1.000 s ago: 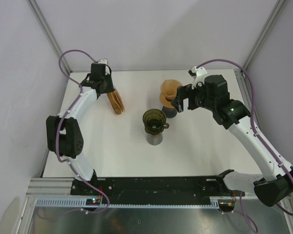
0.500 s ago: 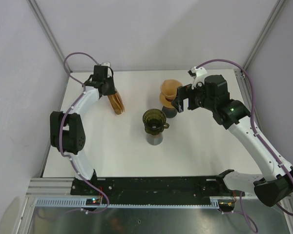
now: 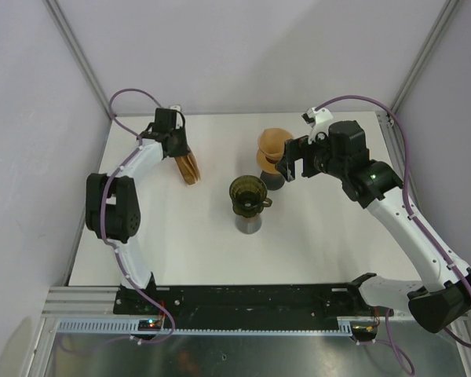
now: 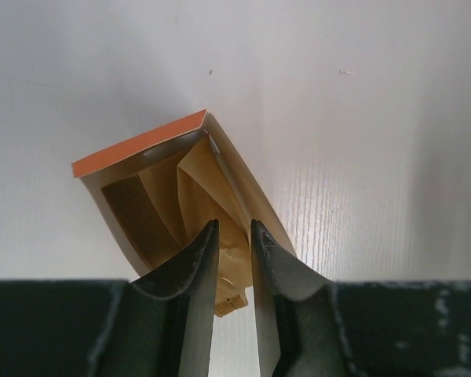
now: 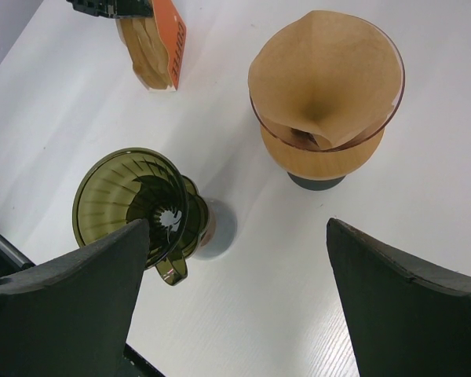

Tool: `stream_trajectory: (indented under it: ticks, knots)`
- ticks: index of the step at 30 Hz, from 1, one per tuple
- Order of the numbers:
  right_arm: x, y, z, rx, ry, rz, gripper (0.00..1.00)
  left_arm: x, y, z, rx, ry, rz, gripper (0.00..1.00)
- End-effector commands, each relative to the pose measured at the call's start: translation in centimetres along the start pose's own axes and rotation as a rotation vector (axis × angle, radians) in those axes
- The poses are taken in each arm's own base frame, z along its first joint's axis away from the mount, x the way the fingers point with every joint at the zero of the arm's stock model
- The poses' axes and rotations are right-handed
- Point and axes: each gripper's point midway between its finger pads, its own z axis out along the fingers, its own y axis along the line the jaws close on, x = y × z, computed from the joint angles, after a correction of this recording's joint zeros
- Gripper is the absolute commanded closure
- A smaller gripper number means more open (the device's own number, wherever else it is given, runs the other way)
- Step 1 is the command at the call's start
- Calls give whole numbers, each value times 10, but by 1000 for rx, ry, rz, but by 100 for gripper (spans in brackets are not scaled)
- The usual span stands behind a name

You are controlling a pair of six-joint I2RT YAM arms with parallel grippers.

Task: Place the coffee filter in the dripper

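Observation:
An open orange-edged pack (image 4: 141, 145) of brown coffee filters lies at the back left of the table (image 3: 330, 236). My left gripper (image 4: 234, 226) reaches into its mouth, slightly open at the edge of a coffee filter (image 4: 235, 267). From above, the left gripper (image 3: 180, 151) sits at the pack's (image 3: 189, 166) top end. The green glass dripper (image 3: 247, 192) stands unfilled on a grey base mid-table. My right gripper (image 5: 237, 228) hangs open above the table, just right of an amber dripper.
An amber dripper (image 3: 273, 149) with a brown filter seated in it stands behind and right of the green one, just left of the right gripper (image 3: 292, 163). Grey walls close off the table's back and sides.
The left arm's elbow has swung slightly right and forward while its gripper stayed at the pack, its jaws a touch narrower. The right arm has not moved.

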Motion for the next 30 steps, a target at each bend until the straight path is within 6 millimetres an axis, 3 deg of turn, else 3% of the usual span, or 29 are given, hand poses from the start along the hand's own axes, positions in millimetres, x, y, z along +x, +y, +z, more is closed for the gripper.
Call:
stream_trajectory:
  ticks: [1, 9, 16, 22, 30]
  knots:
    - [-7, 1, -5, -6, -29, -16, 1, -17, -8, 3, 25, -43, -7, 73]
    - [-8, 0, -5, -8, -29, -18, 1, -14, -11, 10, 34, -26, -25, 75]
    - [-6, -1, -6, 0, -22, -17, 1, -18, -19, 1, 73, -35, -52, 96]
    - [-5, -1, -6, 0, -19, -18, 1, -23, -25, -20, 118, -57, -89, 100]
    - [-5, 0, -9, -2, -19, -19, 1, -32, -30, -67, 180, -119, -93, 100]
